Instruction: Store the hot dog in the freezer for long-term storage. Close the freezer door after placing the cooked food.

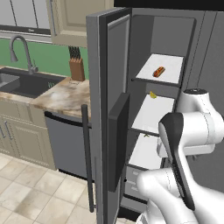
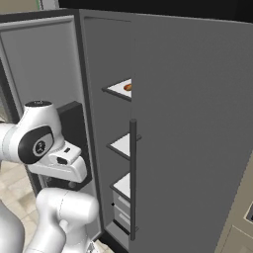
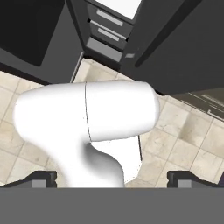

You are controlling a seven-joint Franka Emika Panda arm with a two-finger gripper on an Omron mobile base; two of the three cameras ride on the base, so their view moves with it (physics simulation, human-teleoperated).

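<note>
On the top white shelf [image 1: 168, 68] of the open freezer [image 1: 162, 109] lies the hot dog [image 1: 159, 71], alone and near the shelf's middle. One shelf down sits a small yellow food item [image 1: 152, 94]. Swung wide, the freezer door [image 1: 107, 118] stands open beside the marble counter [image 1: 65, 94]. Far below the hot dog, the hand [image 3: 112, 180] points at the tiled floor [image 3: 192, 140], its fingertips [image 3: 43, 178] spread wide and holding nothing.
</note>
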